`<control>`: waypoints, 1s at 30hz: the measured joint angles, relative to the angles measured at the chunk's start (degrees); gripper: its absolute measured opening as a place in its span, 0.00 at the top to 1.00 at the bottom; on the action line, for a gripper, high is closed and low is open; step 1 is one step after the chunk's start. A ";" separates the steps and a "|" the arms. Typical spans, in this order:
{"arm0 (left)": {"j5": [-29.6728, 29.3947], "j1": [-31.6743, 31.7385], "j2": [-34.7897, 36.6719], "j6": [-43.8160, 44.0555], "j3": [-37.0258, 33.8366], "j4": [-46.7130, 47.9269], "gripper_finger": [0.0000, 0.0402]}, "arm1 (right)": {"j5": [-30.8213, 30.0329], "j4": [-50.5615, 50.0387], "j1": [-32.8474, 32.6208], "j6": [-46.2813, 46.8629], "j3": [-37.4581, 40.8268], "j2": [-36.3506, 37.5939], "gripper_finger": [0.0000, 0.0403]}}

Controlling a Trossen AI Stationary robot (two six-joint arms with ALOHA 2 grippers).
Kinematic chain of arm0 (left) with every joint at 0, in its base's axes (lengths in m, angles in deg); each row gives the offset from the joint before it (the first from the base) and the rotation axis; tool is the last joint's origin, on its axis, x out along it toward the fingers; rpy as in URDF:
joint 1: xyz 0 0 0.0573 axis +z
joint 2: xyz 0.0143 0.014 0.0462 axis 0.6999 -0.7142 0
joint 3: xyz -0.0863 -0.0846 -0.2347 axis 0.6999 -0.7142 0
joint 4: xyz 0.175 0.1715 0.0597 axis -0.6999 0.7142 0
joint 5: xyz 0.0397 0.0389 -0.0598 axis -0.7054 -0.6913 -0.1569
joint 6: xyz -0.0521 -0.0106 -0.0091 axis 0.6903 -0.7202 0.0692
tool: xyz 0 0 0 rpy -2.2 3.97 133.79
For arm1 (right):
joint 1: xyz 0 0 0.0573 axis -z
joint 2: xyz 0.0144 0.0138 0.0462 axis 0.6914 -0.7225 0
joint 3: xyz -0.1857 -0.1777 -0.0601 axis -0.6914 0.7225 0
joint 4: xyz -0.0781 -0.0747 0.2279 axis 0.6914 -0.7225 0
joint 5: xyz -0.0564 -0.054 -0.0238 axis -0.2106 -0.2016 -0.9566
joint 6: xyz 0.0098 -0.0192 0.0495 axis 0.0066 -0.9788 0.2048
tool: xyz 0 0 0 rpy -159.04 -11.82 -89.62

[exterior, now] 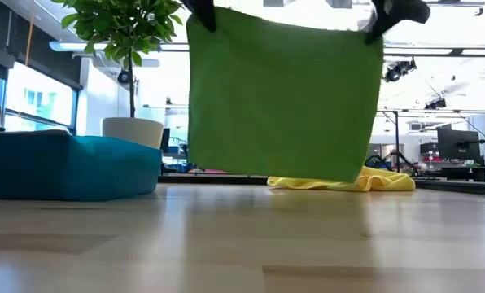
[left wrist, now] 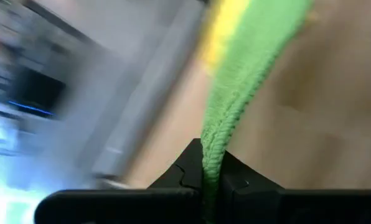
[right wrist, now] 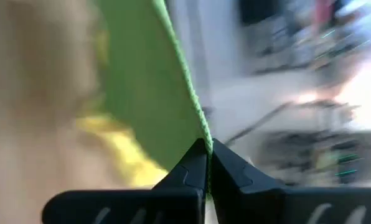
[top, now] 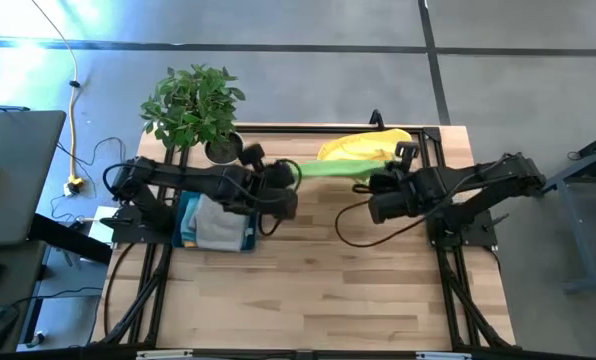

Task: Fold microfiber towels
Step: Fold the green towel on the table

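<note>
1. A lime green towel (exterior: 283,94) hangs unfolded above the desk (top: 318,300), beside the teal tray (top: 193,235).
2. Left gripper (left wrist: 210,177) and right gripper (right wrist: 207,155) jaws each pinch a top corner.
3. Behind it, a yellow towel (exterior: 381,181) waits unfolded.

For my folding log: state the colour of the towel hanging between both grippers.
Lime green. The towel shows best in the low view, hanging flat above the table.

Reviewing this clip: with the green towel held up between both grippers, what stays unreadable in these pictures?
- Low view: the green towel hides part of the yellow towel and the room behind it.
- High view: the left arm covers part of the teal tray, so its towels cannot be counted.
- Low view: both grippers are cut off by the top edge.
</note>
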 joint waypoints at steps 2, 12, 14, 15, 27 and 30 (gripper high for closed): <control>9.48 -0.59 -0.75 4.69 -1.16 0.13 1.00 | 6.09 0.29 -0.46 4.12 2.24 -0.01 1.00; 26.05 -10.18 -9.22 11.24 -9.45 -6.11 1.00 | 30.45 26.45 -15.34 11.69 24.24 -0.13 1.00; 26.29 -12.46 -11.73 12.66 -9.45 -6.60 1.00 | 33.67 33.14 -18.35 13.31 27.04 -0.14 1.00; 26.63 -13.51 -13.08 13.32 -9.45 -7.43 1.00 | 35.04 35.97 -19.70 14.20 28.01 -0.24 1.00; 38.56 -21.72 -20.60 16.22 -9.43 -17.64 1.00 | 50.38 53.36 -27.68 15.89 29.61 -3.82 1.00; 39.07 -22.27 -20.49 16.16 -9.43 -18.25 1.00 | 51.42 53.32 -27.63 15.32 29.61 -4.84 1.00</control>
